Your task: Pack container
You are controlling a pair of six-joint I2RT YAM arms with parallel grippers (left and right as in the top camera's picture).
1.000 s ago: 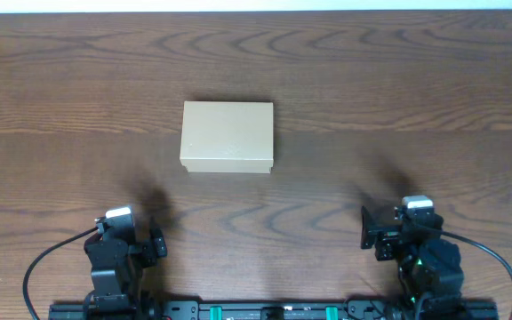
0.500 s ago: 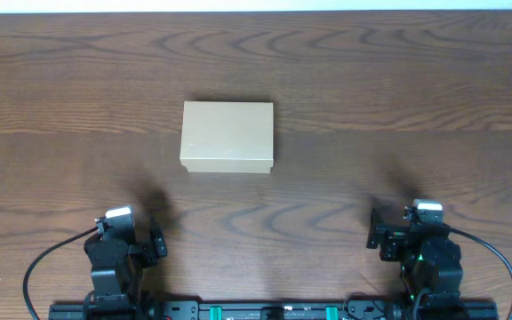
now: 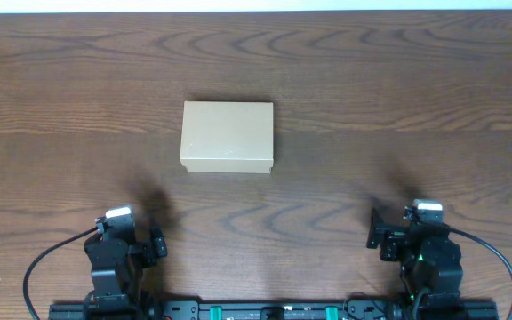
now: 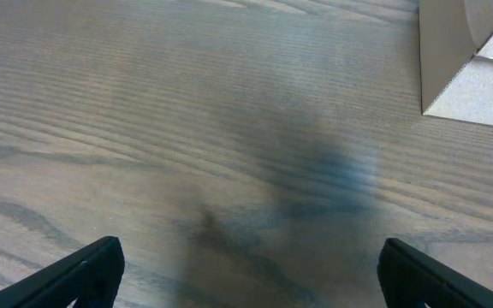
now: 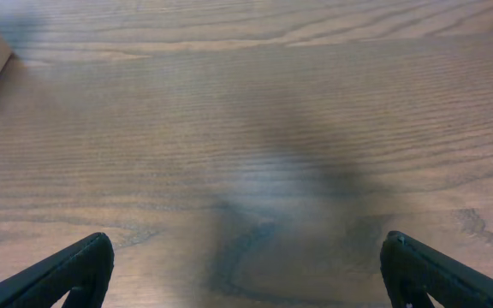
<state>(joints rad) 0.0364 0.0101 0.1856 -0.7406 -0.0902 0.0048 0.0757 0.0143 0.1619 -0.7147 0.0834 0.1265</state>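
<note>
At the near left edge of the wooden table (image 3: 398,80) sits the left arm, drawn back close to its base. The left gripper (image 4: 251,257) points out over the bare wood, and in the left wrist view its two fingers (image 4: 92,272) stand wide apart at the bottom corners. It holds nothing and touches nothing.

Further in, a little left of the middle of the table, lies the cardboard box (image 3: 228,135). It rests flat on the wood with its long side running left to right, and from above its lid looks closed. The box is well apart from both arms. The left wrist view catches only one corner of it at the upper right.

At the near right edge sits the right arm, also drawn back. The right gripper (image 5: 246,248) is spread wide too, with only wood between its fingers (image 5: 422,267), and it is empty. A sliver of the box shows at the upper left edge of the right wrist view.
</note>
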